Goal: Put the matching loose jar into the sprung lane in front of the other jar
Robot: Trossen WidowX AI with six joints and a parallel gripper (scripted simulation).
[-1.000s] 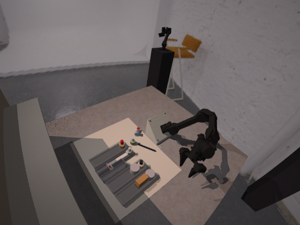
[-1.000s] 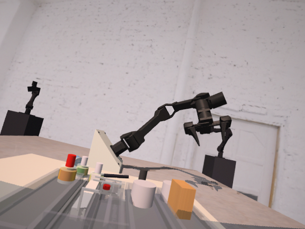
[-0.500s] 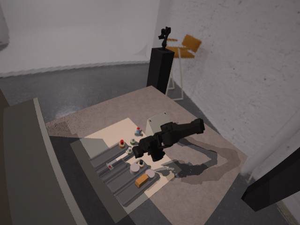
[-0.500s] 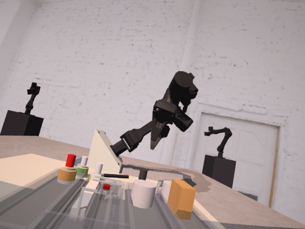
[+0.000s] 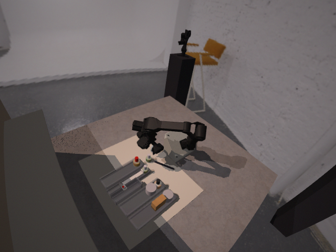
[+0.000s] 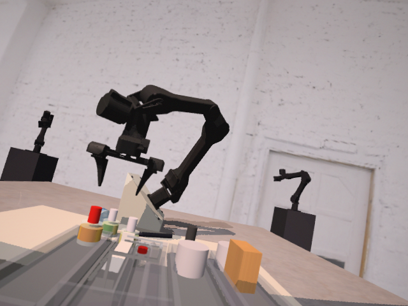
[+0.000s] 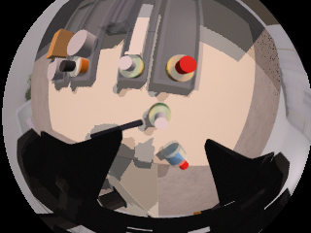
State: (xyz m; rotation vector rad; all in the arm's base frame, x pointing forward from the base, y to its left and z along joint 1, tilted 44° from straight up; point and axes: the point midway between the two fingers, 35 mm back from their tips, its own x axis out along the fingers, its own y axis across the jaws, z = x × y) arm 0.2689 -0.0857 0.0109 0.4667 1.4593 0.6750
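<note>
The hand (image 6: 122, 179) hangs spread and empty above the green jar (image 7: 158, 116). A blue jar (image 7: 174, 154) lies close by; grabbing it instead would fail the match.

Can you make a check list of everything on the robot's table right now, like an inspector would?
Surface: brown table with a pale mat.
Job's things: green-banded jar loose on the mat; matching jar in a gray lane.
Clutter: red-capped jar, blue jar on its side, black stick, orange block, white cylinders.
Grippers: gripper open, empty, above the loose jars.
Cables: nothing seen.
Surroundings: brick wall, orange chair, black pedestals.
</note>
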